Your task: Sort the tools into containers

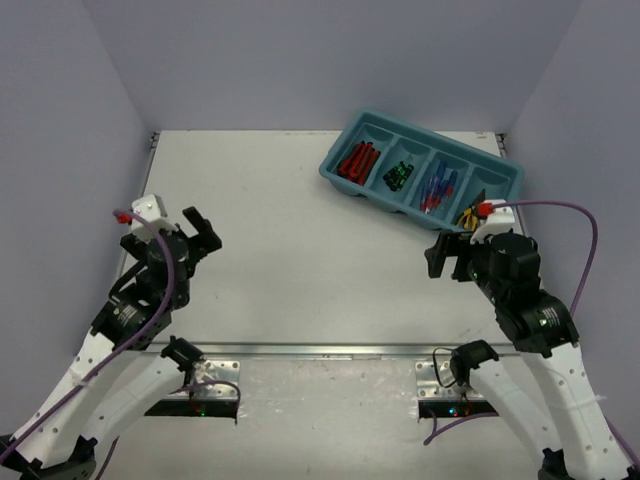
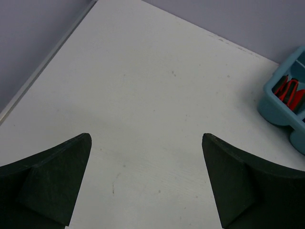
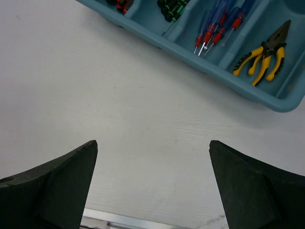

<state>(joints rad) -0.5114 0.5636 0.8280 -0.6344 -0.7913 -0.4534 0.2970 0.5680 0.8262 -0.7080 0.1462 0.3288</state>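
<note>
Two arms rise from the near edge of the white table point(image 1: 300, 280), one at each side, and neither pincer carries anything. The left gripper point(image 1: 203, 231) hangs over the left part of the table with its jaws spread wide. Its wrist view shows only bare tabletop between the two dark fingers point(image 2: 47, 186). The right gripper point(image 1: 447, 255) hangs over the right part, its jaws just as wide and empty. It faces the tray, and plain table shows between its pads point(image 3: 52, 186). A purple cable point(image 1: 570, 215) loops out from the right wrist.

Beyond the right gripper, the teal organizer tray point(image 1: 395, 203) lies on a slant in the far right part of the table. Its nearer end is close to that gripper but not touching it. Every tool in sight lies inside one of the tray's four compartments:

- **Nearest end compartment:** the yellow-and-black pliers point(image 3: 262, 52) lie side by side, their handles toward the arm.
- **Next compartment:** the blue-and-red screwdrivers point(image 3: 217, 24) are bunched together.
- **Third compartment:** the black-and-green screwdrivers point(image 1: 398, 176).
- **Farthest compartment, toward the back wall:** the red-handled cutters point(image 1: 357, 160).

The left wrist view catches that far end of the tray at its right edge, with red handles inside.
</note>
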